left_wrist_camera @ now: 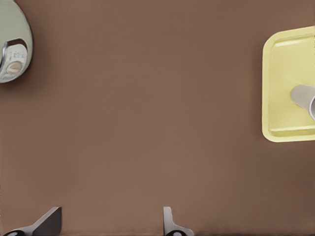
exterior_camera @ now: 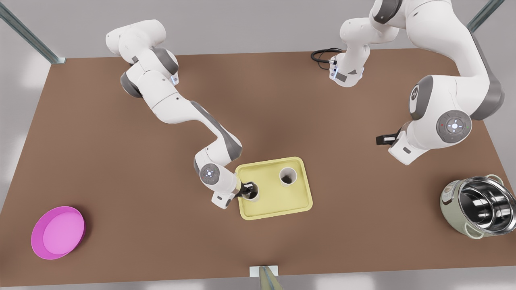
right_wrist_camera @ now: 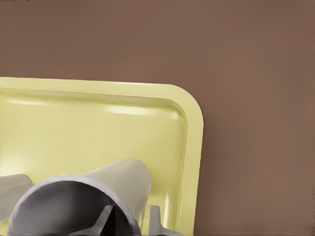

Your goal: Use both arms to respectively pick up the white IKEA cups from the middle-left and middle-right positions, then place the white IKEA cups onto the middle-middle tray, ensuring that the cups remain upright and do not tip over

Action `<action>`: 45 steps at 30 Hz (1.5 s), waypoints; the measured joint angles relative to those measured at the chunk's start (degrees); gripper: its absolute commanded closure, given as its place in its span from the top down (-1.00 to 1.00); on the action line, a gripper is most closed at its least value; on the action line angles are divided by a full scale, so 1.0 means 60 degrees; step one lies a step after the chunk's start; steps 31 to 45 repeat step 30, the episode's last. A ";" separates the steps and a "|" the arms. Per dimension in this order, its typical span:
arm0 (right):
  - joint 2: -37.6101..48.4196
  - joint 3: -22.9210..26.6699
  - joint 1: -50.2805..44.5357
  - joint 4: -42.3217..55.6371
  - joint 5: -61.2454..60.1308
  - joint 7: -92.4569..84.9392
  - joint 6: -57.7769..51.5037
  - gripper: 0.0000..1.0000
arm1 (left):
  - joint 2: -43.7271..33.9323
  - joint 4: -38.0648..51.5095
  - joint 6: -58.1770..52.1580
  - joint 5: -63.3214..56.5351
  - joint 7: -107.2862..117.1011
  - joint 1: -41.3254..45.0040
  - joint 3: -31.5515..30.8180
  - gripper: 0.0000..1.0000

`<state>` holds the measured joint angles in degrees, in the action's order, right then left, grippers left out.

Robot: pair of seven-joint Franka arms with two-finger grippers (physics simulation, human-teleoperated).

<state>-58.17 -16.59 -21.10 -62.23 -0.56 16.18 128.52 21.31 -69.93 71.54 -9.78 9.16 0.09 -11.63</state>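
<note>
The pale yellow tray (exterior_camera: pixel 278 201) lies at the table's middle. One white cup (exterior_camera: pixel 288 176) stands upright and free on its far part. The other white cup (exterior_camera: pixel 253 194) is upright at the tray's edge on the front view's left; whether it touches the floor I cannot tell. My right gripper (exterior_camera: pixel 249 188) is open astride its rim. In the right wrist view one finger is inside this cup (right_wrist_camera: pixel 113 187) and one outside, over the tray (right_wrist_camera: pixel 98 128). My left gripper (exterior_camera: pixel 383 139) hangs open over bare table at the front view's right, its fingertips (left_wrist_camera: pixel 49 221) spread wide, with the tray (left_wrist_camera: pixel 285 64) and a cup (left_wrist_camera: pixel 305 98) farther off.
A steel pot (exterior_camera: pixel 479 207) sits near the table's edge on the front view's right, also seen as the pot (left_wrist_camera: pixel 12 49) in the left wrist view. A magenta bowl (exterior_camera: pixel 58 232) rests at the near left. A black cable (exterior_camera: pixel 322 54) loops at the far edge.
</note>
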 measured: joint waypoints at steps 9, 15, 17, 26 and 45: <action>0.0341 -0.0008 0.0283 0.0005 0.0056 0.1049 -0.0127 1.00 | 0.0028 -0.0006 -0.0302 0.0165 -0.1230 -0.0103 -0.0003 1.00; 0.1963 0.0063 0.1981 -0.0506 -0.0002 0.0951 -0.2451 1.00 | 0.0062 -0.0009 -0.0358 0.0205 -0.1770 -0.0147 -0.0007 1.00; 0.2141 0.0104 0.2813 -0.0977 0.1118 0.0647 -0.3493 1.00 | 0.0071 -0.0009 -0.0367 0.0209 -0.1913 -0.0146 -0.0007 1.00; 0.7625 0.2190 0.4492 -0.2442 0.1083 -0.0592 -0.7169 1.00 | 0.0073 -0.0009 -0.0394 0.0214 -0.2393 -0.0146 -0.0003 1.00; 0.8863 0.2591 0.4386 -0.3660 0.0393 -0.0962 -0.7694 1.00 | 0.0079 -0.0009 -0.0408 0.0214 -0.2541 -0.0146 -0.0007 1.00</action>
